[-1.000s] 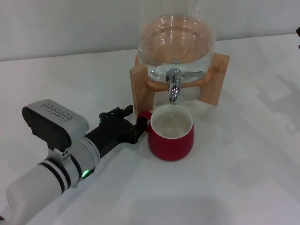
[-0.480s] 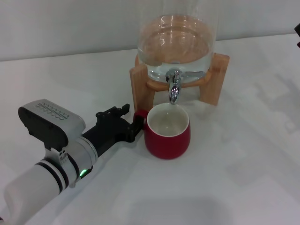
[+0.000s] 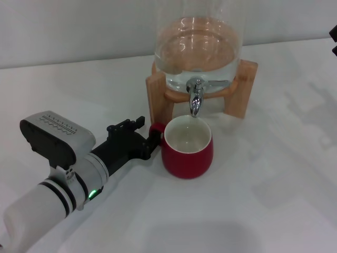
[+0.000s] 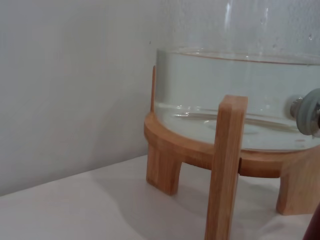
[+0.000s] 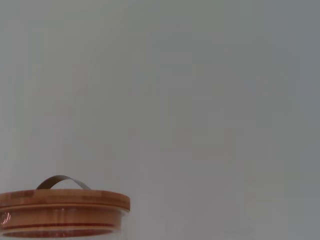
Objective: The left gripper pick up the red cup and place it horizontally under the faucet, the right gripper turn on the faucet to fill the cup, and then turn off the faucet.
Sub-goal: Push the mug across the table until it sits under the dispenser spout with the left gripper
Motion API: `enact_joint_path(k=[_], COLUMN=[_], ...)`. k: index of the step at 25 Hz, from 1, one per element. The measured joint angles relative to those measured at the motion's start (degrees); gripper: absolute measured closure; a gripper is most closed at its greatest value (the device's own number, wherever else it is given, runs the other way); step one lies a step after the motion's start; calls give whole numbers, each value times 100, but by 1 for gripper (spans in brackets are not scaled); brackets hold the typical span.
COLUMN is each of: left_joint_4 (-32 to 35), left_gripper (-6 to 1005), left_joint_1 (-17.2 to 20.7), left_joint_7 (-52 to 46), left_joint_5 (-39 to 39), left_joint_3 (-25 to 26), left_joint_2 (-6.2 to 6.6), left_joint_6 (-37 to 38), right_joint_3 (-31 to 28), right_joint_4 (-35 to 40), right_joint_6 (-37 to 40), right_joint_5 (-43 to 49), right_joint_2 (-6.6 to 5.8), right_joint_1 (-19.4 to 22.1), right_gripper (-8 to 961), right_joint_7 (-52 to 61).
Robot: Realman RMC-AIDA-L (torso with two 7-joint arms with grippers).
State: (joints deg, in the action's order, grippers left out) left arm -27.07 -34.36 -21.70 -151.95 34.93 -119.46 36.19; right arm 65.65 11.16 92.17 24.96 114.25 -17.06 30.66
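The red cup [image 3: 187, 153] stands upright on the white table, its off-white inside open just below the faucet's spout. The faucet [image 3: 195, 100] is a small chrome tap at the front of the glass water jar. My left gripper [image 3: 151, 140] reaches in from the left and is part open around the cup's small handle. A sliver of the cup [image 4: 316, 229] and part of the faucet [image 4: 309, 117] show in the left wrist view. Only a black sliver of my right gripper [image 3: 334, 35] shows at the far right edge of the head view, away from the faucet.
The glass jar [image 3: 199, 47] holds water and sits on a wooden stand [image 3: 245, 89] behind the cup. One stand leg [image 3: 157, 103] is close to the cup's handle. The jar's wooden lid [image 5: 60, 206] shows in the right wrist view.
My left gripper and the cup have shifted slightly left and back, bringing the cup's opening under the spout. The black sliver at the right edge has barely moved.
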Motion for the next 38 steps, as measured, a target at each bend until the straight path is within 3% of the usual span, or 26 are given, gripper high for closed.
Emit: enact_joint_path(k=[38], left_joint_4=[-70], left_gripper=[544], left_joint_1=[213], left_joint_7=[173], left_joint_5=[-16], left_joint_3=[-66], left_joint_2=[-25], left_joint_6=[-30], right_joint_3=[35], right_joint_4=[1], right_joint_6=[-105], right_joint_5=[27], right_joint_2=[4], right_joint_1=[-17], right_gripper=[196], right_joint_7=[-8])
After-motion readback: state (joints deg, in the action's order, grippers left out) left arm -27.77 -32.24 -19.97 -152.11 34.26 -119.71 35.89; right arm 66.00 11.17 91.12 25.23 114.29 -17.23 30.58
